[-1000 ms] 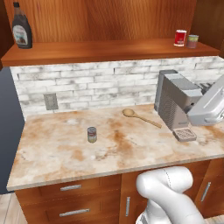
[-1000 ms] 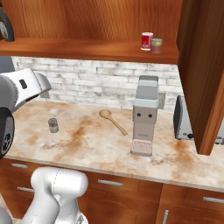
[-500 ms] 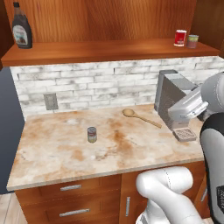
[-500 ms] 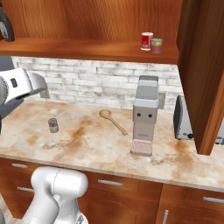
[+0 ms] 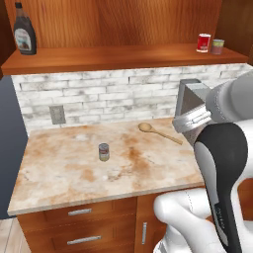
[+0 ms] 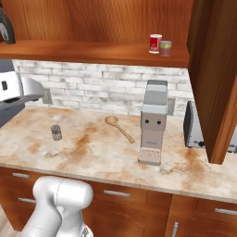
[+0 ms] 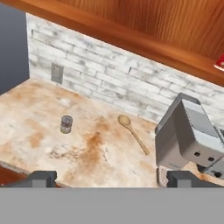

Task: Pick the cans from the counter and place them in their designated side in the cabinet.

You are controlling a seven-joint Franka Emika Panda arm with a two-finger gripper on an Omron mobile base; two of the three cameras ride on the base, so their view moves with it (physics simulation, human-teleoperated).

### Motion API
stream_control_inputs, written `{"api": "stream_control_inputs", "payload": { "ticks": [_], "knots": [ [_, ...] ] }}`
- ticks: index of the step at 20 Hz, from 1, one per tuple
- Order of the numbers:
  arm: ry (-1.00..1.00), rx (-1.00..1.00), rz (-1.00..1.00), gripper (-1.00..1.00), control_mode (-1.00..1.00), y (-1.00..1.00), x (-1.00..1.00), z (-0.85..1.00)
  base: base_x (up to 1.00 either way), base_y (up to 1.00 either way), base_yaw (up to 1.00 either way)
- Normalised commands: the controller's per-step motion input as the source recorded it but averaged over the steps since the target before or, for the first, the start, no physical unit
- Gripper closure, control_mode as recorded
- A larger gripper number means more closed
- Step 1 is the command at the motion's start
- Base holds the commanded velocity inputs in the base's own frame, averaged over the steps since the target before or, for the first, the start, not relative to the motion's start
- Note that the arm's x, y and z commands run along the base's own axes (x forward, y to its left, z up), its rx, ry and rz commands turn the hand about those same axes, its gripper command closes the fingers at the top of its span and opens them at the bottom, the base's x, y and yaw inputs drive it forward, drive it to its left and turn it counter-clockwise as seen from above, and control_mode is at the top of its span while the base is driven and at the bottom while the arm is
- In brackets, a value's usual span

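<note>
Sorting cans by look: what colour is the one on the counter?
Olive-grey can with a yellowish label, best in the left base view.

The light is even and soft, as in a rendered scene, with no glare. The counter (image 5: 74, 173) is bright. Under the cabinet (image 5: 113, 57) shelf the wall is slightly darker. Shadows are weak. Textures look a little blurred, edges not distorted.

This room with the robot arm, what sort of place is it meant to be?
A home kitchen, computer-rendered: a stone counter over wooden drawers, a white brick backsplash, a wooden spoon beside a coffee machine, and cans on the cabinet shelf.
</note>
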Motion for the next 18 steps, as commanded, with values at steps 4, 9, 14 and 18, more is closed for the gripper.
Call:
{"api": "stream_control_inputs", "payload": {
  "ticks": [4,9,14,18],
  "knots": [
    [0.1,0.03,0.0,-1.0,-1.0,0.24,-0.03,-0.11,0.0,0.0,0.0],
    [0.12,0.04,0.0,-1.0,-1.0,0.32,-0.02,-0.07,0.0,0.0,0.0],
    [0.07,0.06,0.02,-1.0,-1.0,0.3,-0.01,-0.02,0.0,0.0,0.0],
    [0.09,0.06,0.02,-1.0,-1.0,0.26,-0.02,-0.13,0.0,0.0,0.0]
  ]
}}
